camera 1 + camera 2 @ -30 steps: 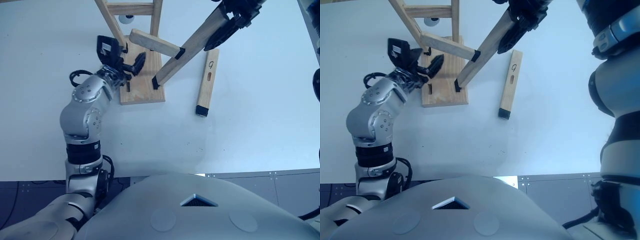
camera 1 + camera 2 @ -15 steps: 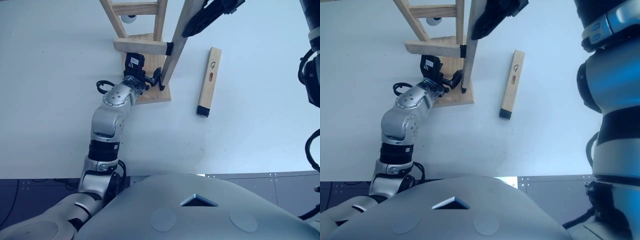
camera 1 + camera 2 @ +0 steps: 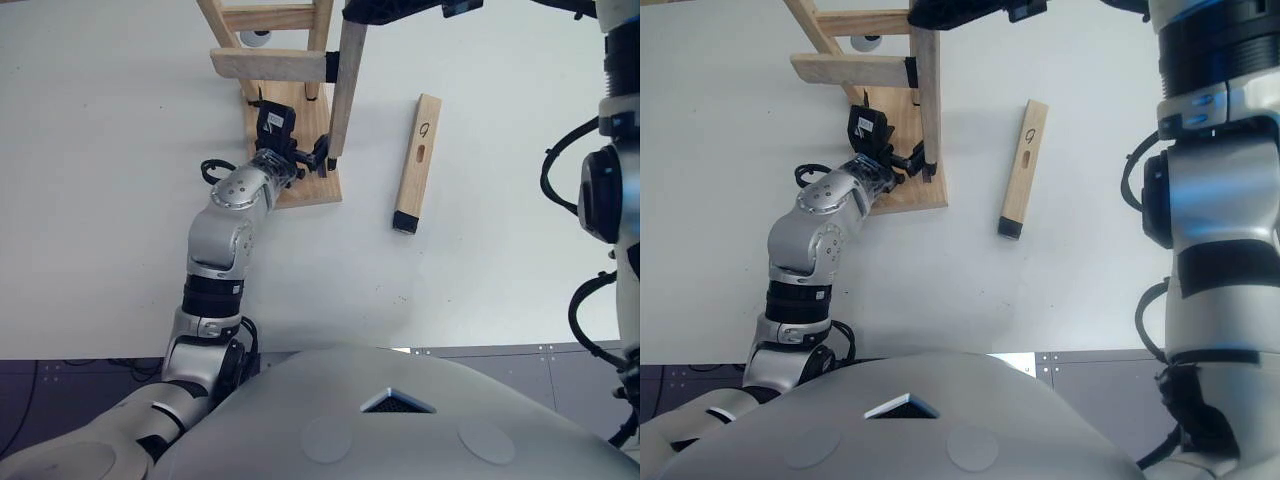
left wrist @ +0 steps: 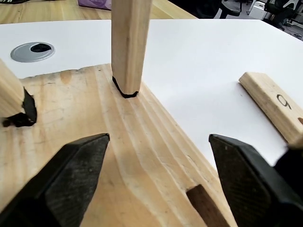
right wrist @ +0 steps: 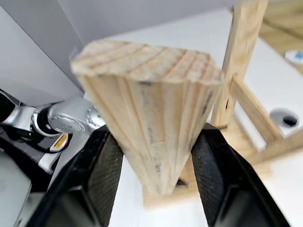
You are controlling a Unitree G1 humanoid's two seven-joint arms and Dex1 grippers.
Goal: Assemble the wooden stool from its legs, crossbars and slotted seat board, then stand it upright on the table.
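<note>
The right gripper (image 5: 158,161) swung the leg (image 3: 345,95) upright; the left gripper (image 3: 297,152) moved over the seat board (image 3: 318,188).

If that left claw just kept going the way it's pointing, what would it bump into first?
Probably the upright leg standing on the seat board, just ahead of the open left gripper; it sits slightly off-centre, so a near miss is possible.

The right tool (image 5: 154,184) clamps a wooden leg (image 5: 147,104) between its two black fingers (image 5: 102,179), with the leg's grained end face turned toward the camera. Beyond it, a second leg (image 5: 241,52) rises from the seat board (image 5: 265,151), with a crossbar (image 5: 253,111) joined to it. A round grommet (image 5: 284,118) sits in the white table (image 5: 279,85).
</note>
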